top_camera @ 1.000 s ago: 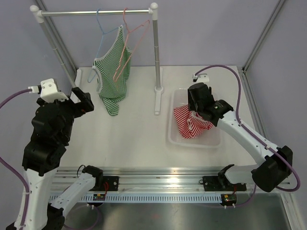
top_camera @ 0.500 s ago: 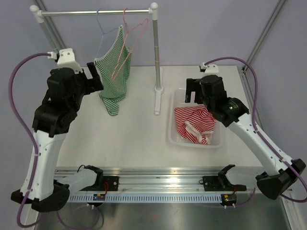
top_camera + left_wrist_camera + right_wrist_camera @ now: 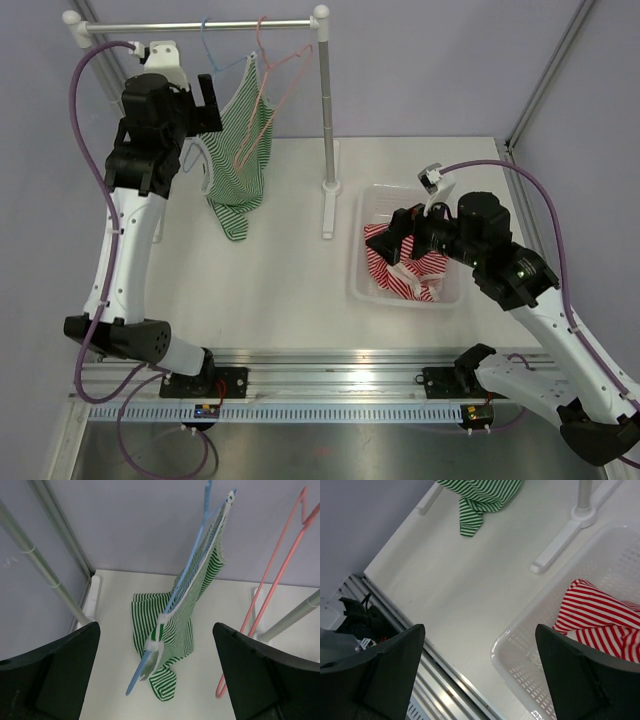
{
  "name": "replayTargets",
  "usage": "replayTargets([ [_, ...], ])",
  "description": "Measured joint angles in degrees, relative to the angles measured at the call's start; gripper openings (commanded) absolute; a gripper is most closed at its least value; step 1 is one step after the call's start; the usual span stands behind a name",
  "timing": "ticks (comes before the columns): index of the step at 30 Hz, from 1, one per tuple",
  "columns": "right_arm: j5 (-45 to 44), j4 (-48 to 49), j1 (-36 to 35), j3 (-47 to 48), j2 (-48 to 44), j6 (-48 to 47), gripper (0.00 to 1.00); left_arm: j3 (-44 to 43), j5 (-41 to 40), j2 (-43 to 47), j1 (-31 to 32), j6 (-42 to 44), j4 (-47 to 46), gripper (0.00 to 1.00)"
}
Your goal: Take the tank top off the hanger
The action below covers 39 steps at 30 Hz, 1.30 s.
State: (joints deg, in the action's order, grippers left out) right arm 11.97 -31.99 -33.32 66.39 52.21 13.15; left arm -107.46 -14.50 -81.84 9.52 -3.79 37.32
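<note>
A green-striped tank top hangs on a blue hanger from the rail, its lower end bunched on the table. My left gripper is raised just left of it, open and holding nothing. In the left wrist view the tank top and hanger hang ahead of the open gripper. My right gripper is open over the white basket, empty. The right wrist view has the gripper above the basket corner.
A red-striped tank top lies in the basket. An empty pink hanger hangs right of the blue one. The rack's right post and its foot stand between the garment and the basket.
The left arm swung up from the table's left side to the hanger. The right gripper opened, let go of the red-striped top in the basket, and rose above it.
</note>
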Motion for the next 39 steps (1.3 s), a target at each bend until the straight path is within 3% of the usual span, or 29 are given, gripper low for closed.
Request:
replayTargets([
  [8, 10.19, 0.0, 0.0, -4.81, -2.51, 1.95, 0.99, -11.3, 8.35, -14.84, -3.17, 4.28, -2.12, 0.99],
  [10, 11.32, -0.02, 0.0, -5.97, -4.02, 2.54, 0.99, -13.22, 9.35, -17.79, -3.78, 5.11, -1.75, 0.94],
  [14, 12.68, 0.04, 0.0, -7.37, -5.92, 3.43, 1.0, -16.09, 11.47, -21.62, -4.61, 5.95, -0.04, 0.54],
  [15, 12.9, 0.07, 0.0, -7.61, -6.1, 3.63, 0.99, -16.55, 12.22, -22.23, -4.66, 6.12, 0.37, 0.37],
  [20, 13.62, 0.68, 0.0, -8.7, -5.44, 4.48, 0.99, -16.76, 14.75, -22.64, -4.76, 6.25, 0.76, 0.1],
  [21, 13.84, 0.87, 0.0, -8.87, -5.2, 4.59, 0.99, -16.94, 15.13, -22.64, -4.76, 6.16, 0.79, 0.01],
  [39, 15.45, 3.43, 0.0, -10.03, -2.34, 5.22, 0.99, -21.11, 15.45, -18.93, -4.76, 4.15, 6.43, 0.0],
])
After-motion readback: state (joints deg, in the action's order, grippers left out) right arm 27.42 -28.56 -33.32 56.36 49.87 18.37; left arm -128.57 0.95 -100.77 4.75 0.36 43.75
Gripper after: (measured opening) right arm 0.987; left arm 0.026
